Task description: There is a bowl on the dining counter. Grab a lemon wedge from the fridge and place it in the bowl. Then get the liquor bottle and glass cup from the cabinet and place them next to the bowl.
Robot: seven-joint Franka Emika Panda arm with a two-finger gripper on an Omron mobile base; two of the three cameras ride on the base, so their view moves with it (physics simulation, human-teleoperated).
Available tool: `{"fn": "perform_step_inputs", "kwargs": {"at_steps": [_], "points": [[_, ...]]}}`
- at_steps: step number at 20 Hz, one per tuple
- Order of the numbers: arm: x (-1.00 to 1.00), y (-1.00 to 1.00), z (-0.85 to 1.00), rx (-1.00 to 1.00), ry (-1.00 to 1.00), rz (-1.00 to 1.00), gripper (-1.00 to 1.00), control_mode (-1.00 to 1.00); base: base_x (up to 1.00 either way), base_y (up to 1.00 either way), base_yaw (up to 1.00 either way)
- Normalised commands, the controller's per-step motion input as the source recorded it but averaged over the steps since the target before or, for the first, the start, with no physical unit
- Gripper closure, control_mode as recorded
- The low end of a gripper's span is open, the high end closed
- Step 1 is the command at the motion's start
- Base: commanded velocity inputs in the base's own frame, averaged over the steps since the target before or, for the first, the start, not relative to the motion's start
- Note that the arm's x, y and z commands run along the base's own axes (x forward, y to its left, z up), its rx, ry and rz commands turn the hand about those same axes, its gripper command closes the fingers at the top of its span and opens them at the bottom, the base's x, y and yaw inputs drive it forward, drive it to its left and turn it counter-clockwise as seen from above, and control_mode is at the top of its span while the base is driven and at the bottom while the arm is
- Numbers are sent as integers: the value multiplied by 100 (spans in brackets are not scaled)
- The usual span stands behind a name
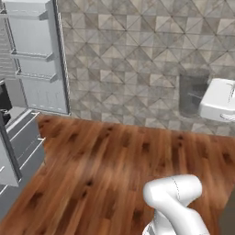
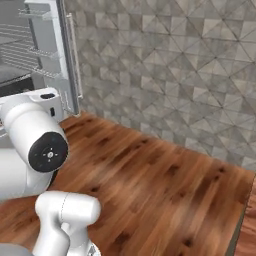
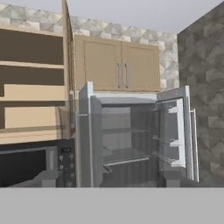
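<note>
— Grey and open, is that how the fridge (image 3: 131, 135) stands?

— Yes. In the hand view both its doors are swung wide, with bare grey shelves inside and racks on the right door (image 3: 177, 131). In the left base view that door (image 1: 39, 55) shows at the upper left, its shelves facing out; in the right base view it (image 2: 52, 55) stands at the top left, behind the arm's white elbow (image 2: 35, 142).

— What sits around the fridge?

— Tan cabinet doors (image 3: 118, 65) with silver handles hang right above it. Open wooden shelves (image 3: 30, 83) lie to its left, with a dark appliance (image 3: 26, 164) under them. A tiled wall (image 1: 137, 59) runs beside the door, over a wooden floor (image 1: 114, 165).

— And the jaws?

— They stand wide apart; the fingertips are in sight, and they hold nothing.
</note>
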Motion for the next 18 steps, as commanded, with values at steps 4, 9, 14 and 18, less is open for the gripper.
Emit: {"fn": "perform_step_inputs", "kwargs": {"at_steps": [4,9,14,18], "points": [[0,0,0,0,0,0,100,100,45,-9,-49],[0,0,0,0,0,0,100,100,77,0,-45],[0,0,0,0,0,0,100,100,99,0,-39],[0,0,0,0,0,0,100,100,100,1,-31]]}}
